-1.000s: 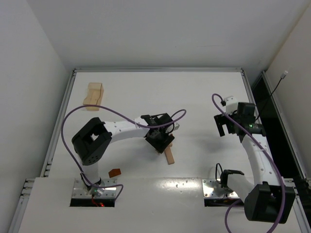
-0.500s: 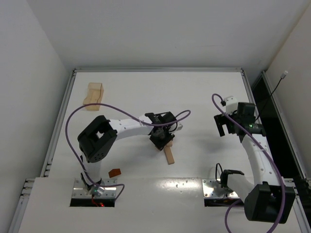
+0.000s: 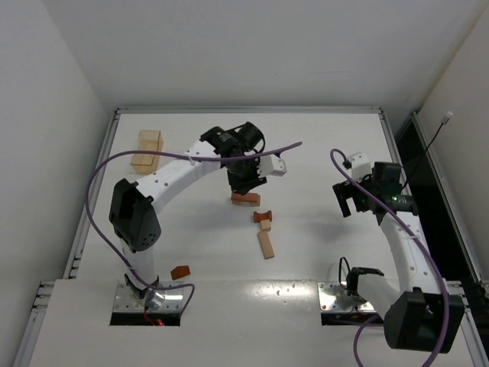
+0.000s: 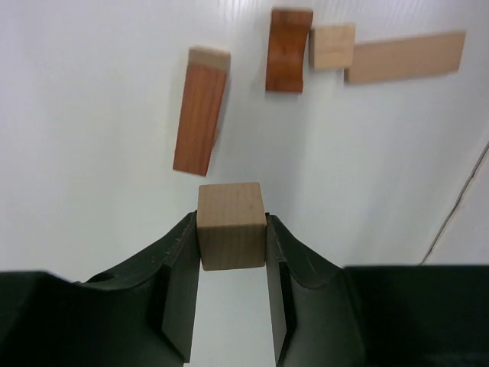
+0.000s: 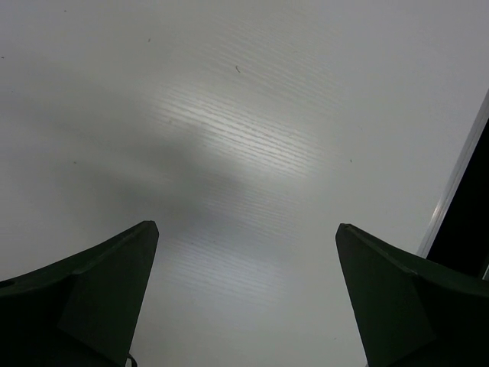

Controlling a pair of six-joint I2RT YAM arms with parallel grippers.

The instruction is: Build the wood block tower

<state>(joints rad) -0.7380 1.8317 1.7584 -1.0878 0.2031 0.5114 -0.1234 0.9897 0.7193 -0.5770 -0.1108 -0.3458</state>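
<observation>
One tan cube (image 4: 231, 238) within left tool (image 4: 231, 226)

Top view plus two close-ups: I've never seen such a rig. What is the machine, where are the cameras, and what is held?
Two robot arms are bolted to a white table. The wide picture looks down from above; each close-up comes from a camera on one wrist. The left gripper pinches a pale wooden cube. On the table lie a reddish-brown bar, a shorter reddish block, another pale cube and a pale bar. The right gripper is open, holding nothing. A small reddish piece and a larger pale wooden piece lie apart.
</observation>
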